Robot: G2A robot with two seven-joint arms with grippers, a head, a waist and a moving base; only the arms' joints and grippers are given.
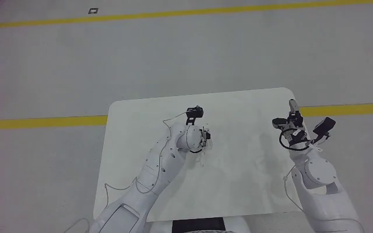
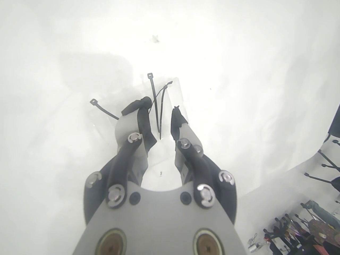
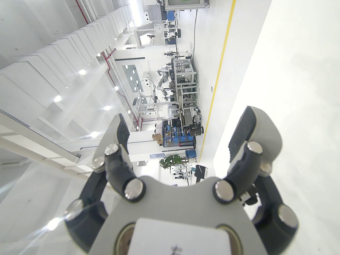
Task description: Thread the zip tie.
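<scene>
Several black zip ties lie in a shallow clear tray (image 2: 181, 91) on the white table. One zip tie (image 2: 153, 91) points away from me with its head at the far end. A second zip tie (image 2: 162, 102) lies beside it, and a third zip tie (image 2: 104, 110) sticks out to the side. My left gripper (image 2: 160, 111) hangs open just above them, the two middle ties showing in the gap between its fingers. It stands near the table's middle (image 1: 200, 138). My right gripper (image 3: 183, 126) is open and empty, raised at the table's right edge (image 1: 289, 120), aimed out at the room.
The white table (image 1: 245, 175) has a rounded corner close to the right arm. A small dark speck (image 2: 155, 39) lies on the surface beyond the tray. The table's edge (image 2: 305, 161) runs off to one side of the left gripper.
</scene>
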